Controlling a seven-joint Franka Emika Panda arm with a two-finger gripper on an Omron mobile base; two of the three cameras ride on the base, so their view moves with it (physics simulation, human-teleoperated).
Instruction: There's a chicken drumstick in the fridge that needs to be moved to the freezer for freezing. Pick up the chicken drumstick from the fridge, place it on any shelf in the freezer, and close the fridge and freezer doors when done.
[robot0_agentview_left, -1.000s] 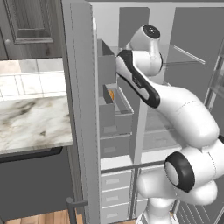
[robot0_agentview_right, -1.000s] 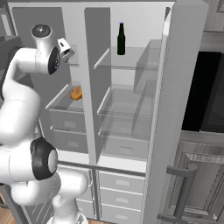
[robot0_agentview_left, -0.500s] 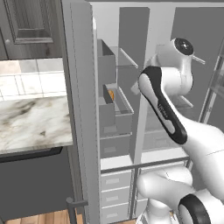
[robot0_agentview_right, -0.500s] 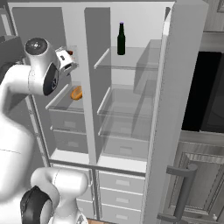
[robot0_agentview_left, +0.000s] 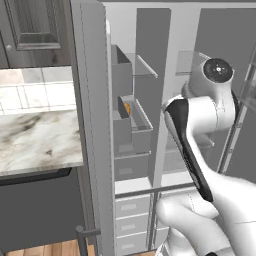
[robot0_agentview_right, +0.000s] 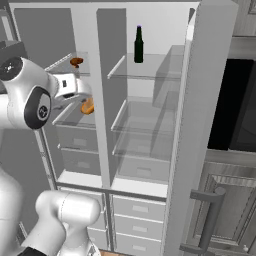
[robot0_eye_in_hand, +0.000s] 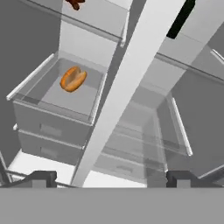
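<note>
Both doors stand open, the fridge (robot0_agentview_right: 150, 125) on the right and the narrower freezer (robot0_agentview_right: 75, 130) on the left. The right base view shows a dark bottle (robot0_agentview_right: 138, 45) on the fridge's top shelf, which the left base view does not show. In the same view the chicken drumstick (robot0_agentview_right: 76, 62), a small reddish-brown lump, lies on the upper freezer shelf (robot0_agentview_right: 62, 66), and a golden-orange food item (robot0_agentview_right: 87, 106) sits in the bin below. In the hand view the gripper (robot0_eye_in_hand: 111, 177) has its fingers spread wide apart, empty, touching nothing.
</note>
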